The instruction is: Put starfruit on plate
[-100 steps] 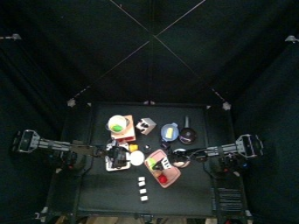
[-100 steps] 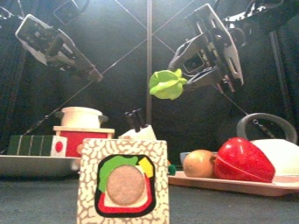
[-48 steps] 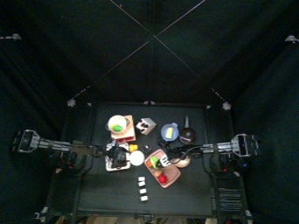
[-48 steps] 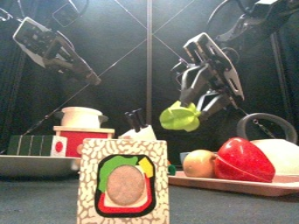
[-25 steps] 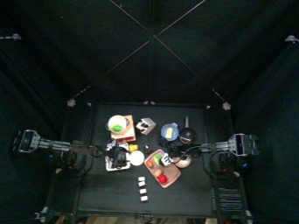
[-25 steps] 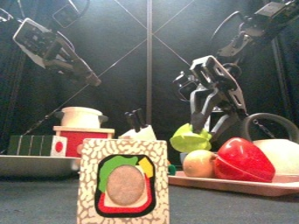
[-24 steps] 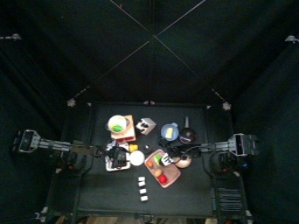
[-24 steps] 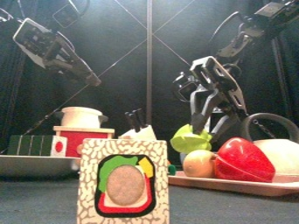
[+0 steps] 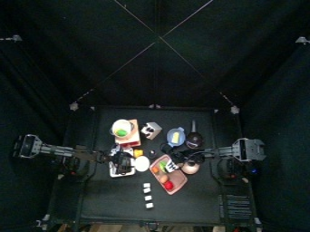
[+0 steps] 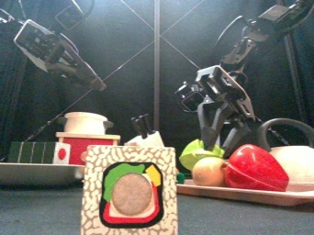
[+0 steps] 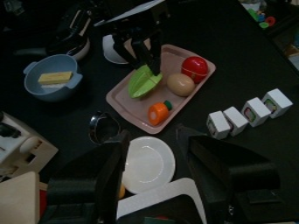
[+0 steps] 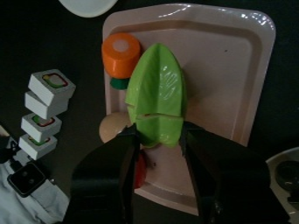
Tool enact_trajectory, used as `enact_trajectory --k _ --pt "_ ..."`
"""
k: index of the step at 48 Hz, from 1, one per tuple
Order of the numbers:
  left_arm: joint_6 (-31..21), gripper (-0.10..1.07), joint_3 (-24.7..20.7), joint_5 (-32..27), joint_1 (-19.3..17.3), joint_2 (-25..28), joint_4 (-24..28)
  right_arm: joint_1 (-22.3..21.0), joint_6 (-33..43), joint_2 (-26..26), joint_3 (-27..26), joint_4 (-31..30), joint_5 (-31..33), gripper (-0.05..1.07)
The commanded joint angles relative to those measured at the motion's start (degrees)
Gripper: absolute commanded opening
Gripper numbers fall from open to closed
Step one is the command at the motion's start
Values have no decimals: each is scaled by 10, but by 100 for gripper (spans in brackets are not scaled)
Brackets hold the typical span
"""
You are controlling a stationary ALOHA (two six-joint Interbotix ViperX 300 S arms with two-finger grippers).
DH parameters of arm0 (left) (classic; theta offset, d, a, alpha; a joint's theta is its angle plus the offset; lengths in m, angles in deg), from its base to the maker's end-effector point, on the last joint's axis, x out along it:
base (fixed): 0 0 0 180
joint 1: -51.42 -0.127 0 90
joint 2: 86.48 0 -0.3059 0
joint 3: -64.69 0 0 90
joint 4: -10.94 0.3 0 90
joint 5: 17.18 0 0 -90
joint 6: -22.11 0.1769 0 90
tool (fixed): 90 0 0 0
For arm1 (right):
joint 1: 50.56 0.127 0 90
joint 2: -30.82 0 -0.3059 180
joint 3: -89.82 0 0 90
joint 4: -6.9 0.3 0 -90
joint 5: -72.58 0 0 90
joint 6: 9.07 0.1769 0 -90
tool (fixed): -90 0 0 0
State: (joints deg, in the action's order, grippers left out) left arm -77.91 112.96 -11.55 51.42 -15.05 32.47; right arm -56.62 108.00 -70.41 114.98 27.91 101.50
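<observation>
The green starfruit sits between the jaws of my right gripper, which is shut on its end. It hangs low over the pink rectangular plate, beside an orange carrot. In the front view the starfruit is down behind a tan round vegetable and a red one. I cannot tell whether it touches the plate. The left wrist view shows the starfruit over the plate under the right gripper. My left gripper is open and raised, away from the plate.
A white round dish lies near the plate. A blue bowl holds butter. Four toy sushi pieces stand in a row. A toy sushi piece stands at the front, with a pot on the left and a kettle on the right.
My right gripper has come down with the starfruit from high above the table to just over the pink plate. The left arm has stayed still.
</observation>
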Motion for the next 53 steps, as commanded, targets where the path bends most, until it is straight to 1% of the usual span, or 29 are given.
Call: enact_trajectory --k 1,11,15,23,29,36,45,53 --pt "-1 84 -6 4 -3 -1 -1 -3 -1 7 -15 -3 5 53" --pt "-1 84 -6 4 -3 -1 -1 -8 -1 5 -19 -18 14 55" --pt "-1 84 -6 4 -3 -1 -1 -10 0 5 -20 -24 15 61" --pt "-1 84 -6 4 -3 -1 -1 -10 -1 4 -21 -33 19 76" --pt "-1 84 -6 5 -3 -1 -1 -11 -1 4 -25 -36 26 82" --pt "-1 84 -6 4 -3 -1 -1 -11 -2 4 -35 -42 32 84" --pt "-1 84 -4 5 -3 0 -1 -12 -2 -1 -49 -49 68 84" --pt "-1 84 -4 5 -5 -1 -1 -12 -2 -9 -64 -64 83 84"
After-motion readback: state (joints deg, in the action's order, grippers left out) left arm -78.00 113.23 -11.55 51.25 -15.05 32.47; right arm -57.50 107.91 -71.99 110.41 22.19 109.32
